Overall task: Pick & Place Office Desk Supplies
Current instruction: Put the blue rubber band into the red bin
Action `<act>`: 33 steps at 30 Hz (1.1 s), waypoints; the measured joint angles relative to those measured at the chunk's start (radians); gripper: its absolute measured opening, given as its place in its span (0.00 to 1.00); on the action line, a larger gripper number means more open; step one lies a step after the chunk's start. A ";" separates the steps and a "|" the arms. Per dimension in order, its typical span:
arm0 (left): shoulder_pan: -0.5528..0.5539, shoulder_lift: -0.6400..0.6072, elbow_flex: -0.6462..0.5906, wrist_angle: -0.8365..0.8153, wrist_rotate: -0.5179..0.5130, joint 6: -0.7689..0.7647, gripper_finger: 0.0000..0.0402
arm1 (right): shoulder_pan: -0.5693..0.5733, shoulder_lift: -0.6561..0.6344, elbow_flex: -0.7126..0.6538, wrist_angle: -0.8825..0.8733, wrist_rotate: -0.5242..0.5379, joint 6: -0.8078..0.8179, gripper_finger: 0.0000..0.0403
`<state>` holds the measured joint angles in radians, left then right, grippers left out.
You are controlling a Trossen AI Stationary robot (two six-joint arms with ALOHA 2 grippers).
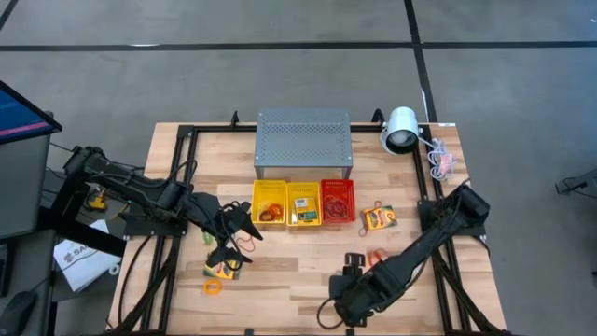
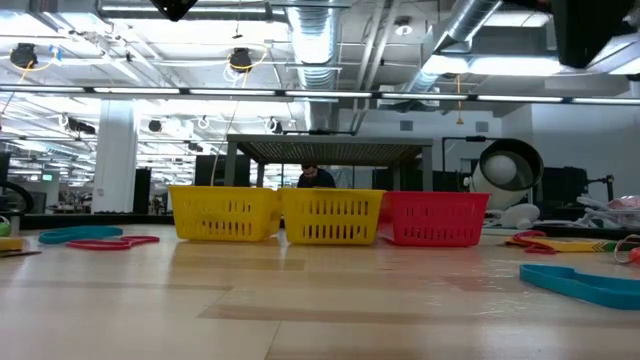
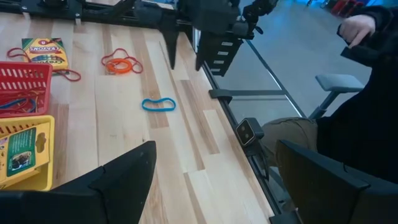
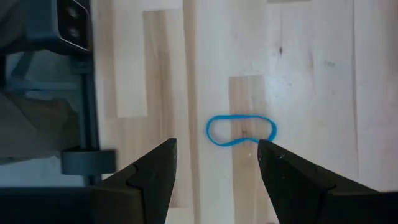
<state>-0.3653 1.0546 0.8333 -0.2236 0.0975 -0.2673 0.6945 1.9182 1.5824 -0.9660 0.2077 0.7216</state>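
Reads "Crayola" on the yellow-and-green card box (image 3: 45, 51) beside the red basket (image 3: 22, 84). Blue band loop (image 4: 241, 130) flat on bare wood near the table edge, right gripper (image 4: 214, 163) partly open above. Left gripper (image 3: 211, 171) open too.

Both hands open: left hand (image 1: 227, 245) mid-table, right hand (image 1: 350, 291) seemingly lower.

The tabletop (image 1: 308, 271) is pale butcher-block wood, smooth with a soft sheen. Behind the glossy yellow and red plastic mesh baskets (image 1: 303, 203) stands a matt grey perforated metal box (image 1: 303, 140). A blue band loop (image 4: 240, 130) looks thin and rubbery. The crayon box (image 3: 45, 51) is printed card. The fingers (image 4: 152, 177) are matt black plastic.
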 joint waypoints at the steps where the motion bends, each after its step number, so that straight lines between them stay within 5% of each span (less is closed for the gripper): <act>1: 0.000 0.000 0.000 0.000 0.000 -0.001 0.80 | 0.000 0.008 0.000 -0.004 0.000 0.002 0.54; 33: -0.042 0.000 0.000 0.023 0.002 -0.029 0.80 | -0.014 0.261 0.002 0.137 -0.087 -0.074 0.53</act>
<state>-0.4074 1.0546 0.8337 -0.2002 0.0997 -0.2965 0.6801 2.1796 1.5841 -0.8285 0.1204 0.6476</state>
